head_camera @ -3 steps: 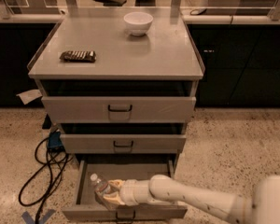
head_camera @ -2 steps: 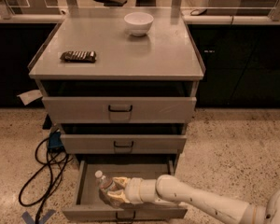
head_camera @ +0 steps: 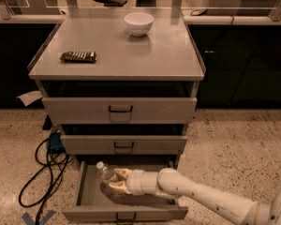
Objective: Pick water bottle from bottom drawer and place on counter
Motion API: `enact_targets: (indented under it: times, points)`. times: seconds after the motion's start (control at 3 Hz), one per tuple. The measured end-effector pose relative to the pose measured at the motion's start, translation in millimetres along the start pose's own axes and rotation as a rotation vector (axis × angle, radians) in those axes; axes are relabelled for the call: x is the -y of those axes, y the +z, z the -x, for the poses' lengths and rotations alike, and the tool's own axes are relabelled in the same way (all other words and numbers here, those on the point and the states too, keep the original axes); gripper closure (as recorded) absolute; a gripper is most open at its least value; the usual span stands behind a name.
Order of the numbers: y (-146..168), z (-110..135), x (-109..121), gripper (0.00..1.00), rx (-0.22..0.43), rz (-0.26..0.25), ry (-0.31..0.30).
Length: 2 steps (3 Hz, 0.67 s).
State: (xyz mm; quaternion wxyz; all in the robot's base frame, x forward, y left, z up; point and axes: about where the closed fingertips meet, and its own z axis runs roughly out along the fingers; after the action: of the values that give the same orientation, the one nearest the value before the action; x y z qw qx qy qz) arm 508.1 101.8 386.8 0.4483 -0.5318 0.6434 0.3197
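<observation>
The bottom drawer (head_camera: 84, 196) stands pulled open at the foot of the grey cabinet. Inside it the water bottle (head_camera: 104, 172) points its white cap up and to the left, tilted and raised off the drawer floor. My gripper (head_camera: 114, 181) reaches in from the right on a long white arm and is shut on the water bottle's body. The counter (head_camera: 145, 55) is the flat grey top of the cabinet, well above the gripper.
A white bowl (head_camera: 139, 23) sits at the back of the counter and a dark striped packet (head_camera: 78, 56) lies at its left. The two upper drawers (head_camera: 120, 110) are shut. Black cables (head_camera: 42, 172) loop on the speckled floor to the left.
The gripper has lifted the water bottle up and a little to the right inside the drawer, and the arm has risen with it.
</observation>
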Motion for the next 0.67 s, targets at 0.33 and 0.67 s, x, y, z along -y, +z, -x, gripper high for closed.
enact_targets:
  times: [0.33,0.67]
  points:
    - [-24,73,68,1.0,0.026,-0.107,-0.121]
    - [-42,156,113,1.0,0.024,-0.178,-0.266]
